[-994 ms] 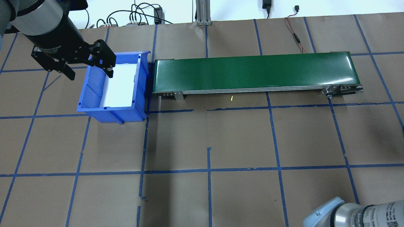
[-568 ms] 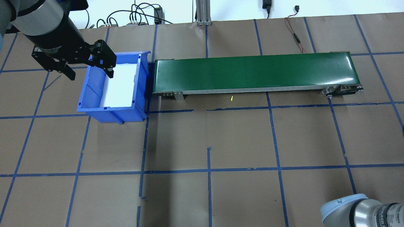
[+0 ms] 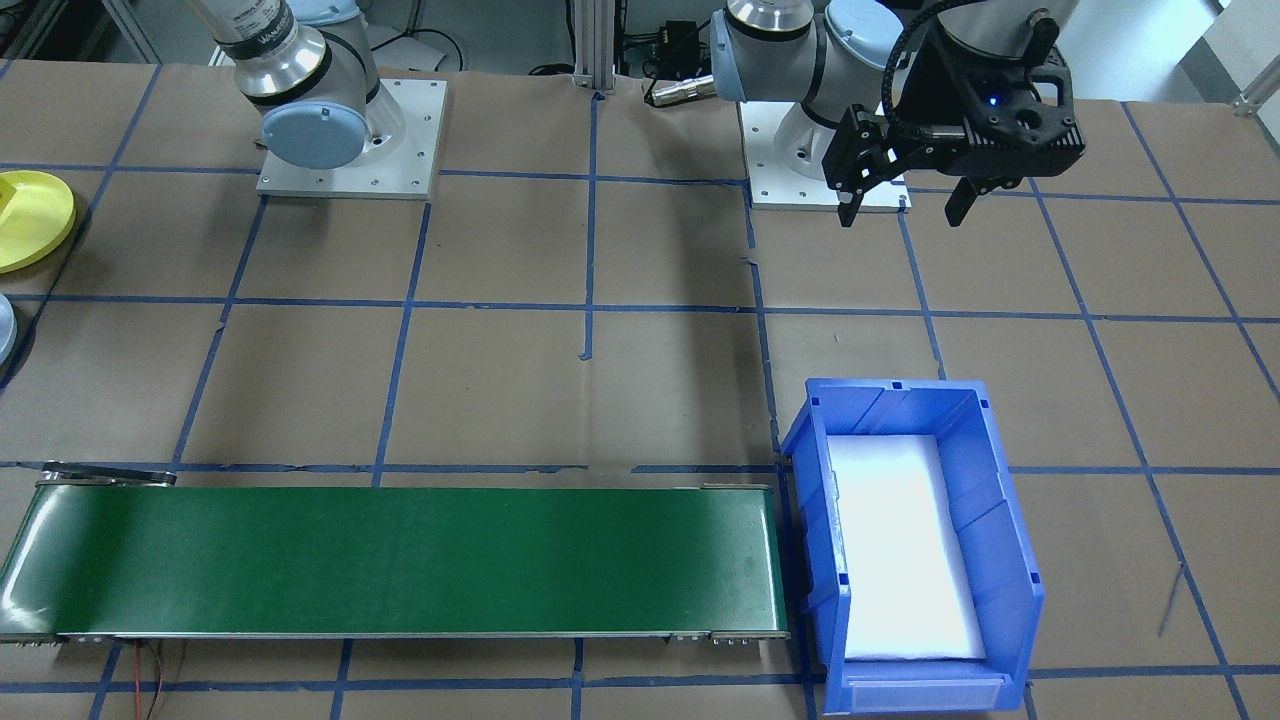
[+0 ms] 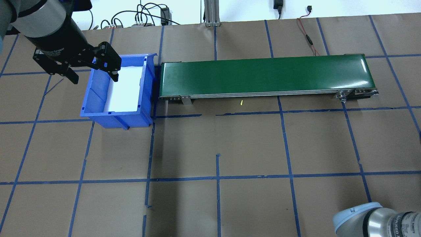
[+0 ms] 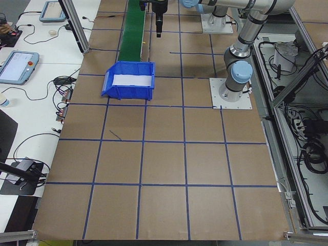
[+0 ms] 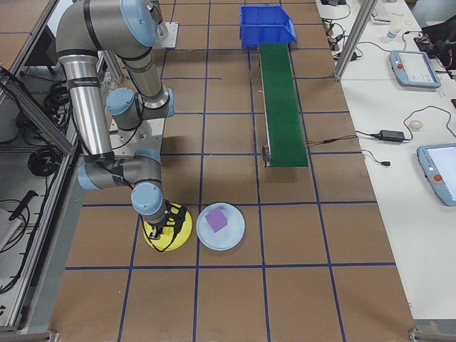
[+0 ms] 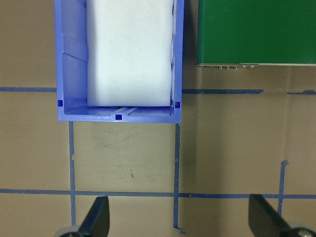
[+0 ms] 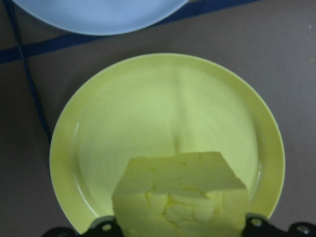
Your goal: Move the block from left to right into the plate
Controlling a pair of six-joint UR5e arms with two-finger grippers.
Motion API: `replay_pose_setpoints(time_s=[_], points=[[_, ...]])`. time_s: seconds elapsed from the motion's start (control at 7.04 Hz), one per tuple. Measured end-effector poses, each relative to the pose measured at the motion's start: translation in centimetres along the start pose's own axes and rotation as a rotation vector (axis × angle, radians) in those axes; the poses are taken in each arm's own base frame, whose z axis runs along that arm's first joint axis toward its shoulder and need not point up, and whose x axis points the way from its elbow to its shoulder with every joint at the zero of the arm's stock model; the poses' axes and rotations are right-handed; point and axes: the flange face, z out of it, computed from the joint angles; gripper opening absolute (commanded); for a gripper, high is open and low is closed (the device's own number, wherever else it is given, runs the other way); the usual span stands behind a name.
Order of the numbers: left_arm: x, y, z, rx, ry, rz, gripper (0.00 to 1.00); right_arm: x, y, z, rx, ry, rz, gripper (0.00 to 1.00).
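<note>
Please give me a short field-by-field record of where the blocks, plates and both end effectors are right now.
right end effector: releasing yellow block, over yellow plate
purple block: lying in light blue plate
plates: side by side, near the right arm
left end effector: open, holding nothing, above the bare floor beside the blue bin
conveyor: nothing on the belt

right arm [image 4: 375, 220] shifted slightly further right since earlier
</note>
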Motion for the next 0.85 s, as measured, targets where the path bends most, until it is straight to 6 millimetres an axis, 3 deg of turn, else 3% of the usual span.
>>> replay_pose_setpoints(time_s=[0.28, 0.57, 0.71, 0.85], points=[[0.0, 0.0, 0.0, 0.000, 0.000, 0.000, 1.00, -0.7, -1.5, 0.2, 0.057, -0.019, -0.027, 1.00], [0.0, 0.0, 0.0, 0.000, 0.000, 0.000, 1.00, -1.1, -1.7, 0.4, 0.050, -0.025, -0.016, 1.00], [0.0, 0.0, 0.0, -0.001, 0.000, 0.001, 1.00, -2.2, -2.8, -0.5, 0.026, -0.002, -0.017, 1.00], [0.0, 0.0, 0.0, -0.001, 0.000, 0.000, 1.00, -5.3, -6.0, -2.8, 0.008, 0.041, -0.055, 1.00]])
